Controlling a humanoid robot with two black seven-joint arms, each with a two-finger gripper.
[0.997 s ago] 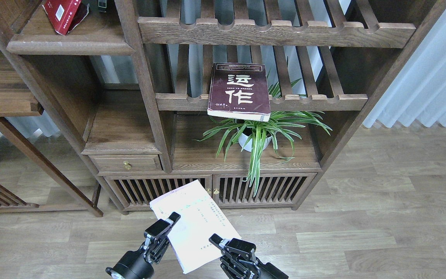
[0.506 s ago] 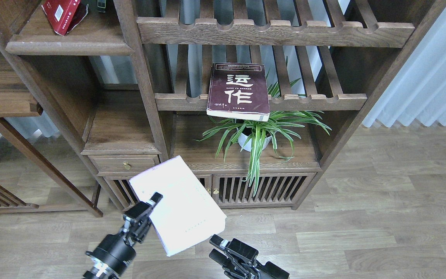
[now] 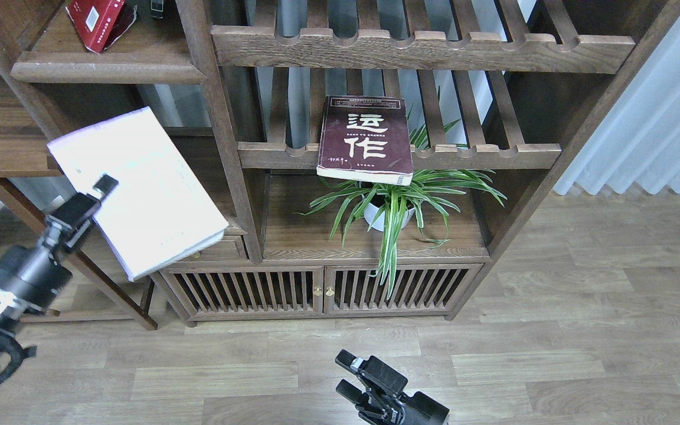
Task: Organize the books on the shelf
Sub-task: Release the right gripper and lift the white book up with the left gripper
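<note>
Grey-brown plank floor (image 3: 582,307) (pale curtains (image 3: 659,118) right).

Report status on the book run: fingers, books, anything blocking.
Left gripper shut on white book, held in air. Right gripper open, empty, low. Maroon book flat on slatted rack; red book on upper shelf. Nothing blocking.

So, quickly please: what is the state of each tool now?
Left tool: closed on the plain white-lavender paperback book.
Right tool: open, holding nothing.
</note>
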